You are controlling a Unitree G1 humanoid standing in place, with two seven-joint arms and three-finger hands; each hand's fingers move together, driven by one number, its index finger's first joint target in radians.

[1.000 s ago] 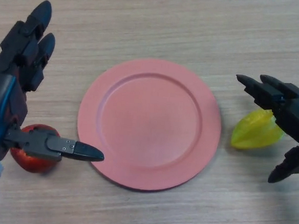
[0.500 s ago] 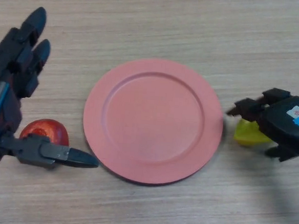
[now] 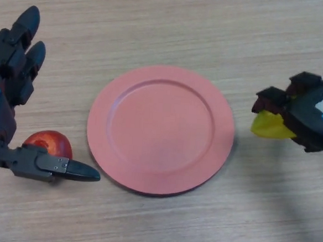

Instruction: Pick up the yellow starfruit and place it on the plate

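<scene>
The pink round plate [image 3: 161, 129] lies in the middle of the wooden table. Just right of its rim, my right hand [image 3: 309, 114] has its fingers curled over the yellow starfruit [image 3: 268, 125], of which only the left tip shows; it looks raised a little off the table. My left hand [image 3: 10, 99] hangs at the far left with fingers straight and the thumb pointing toward the plate.
A red apple [image 3: 50, 144] sits on the table by my left thumb, a short gap left of the plate's rim. Bare wood grain surrounds the plate on all sides.
My right hand came down over the starfruit, closed its fingers round it and lifted it slightly. The left hand drifted a little to the left.
</scene>
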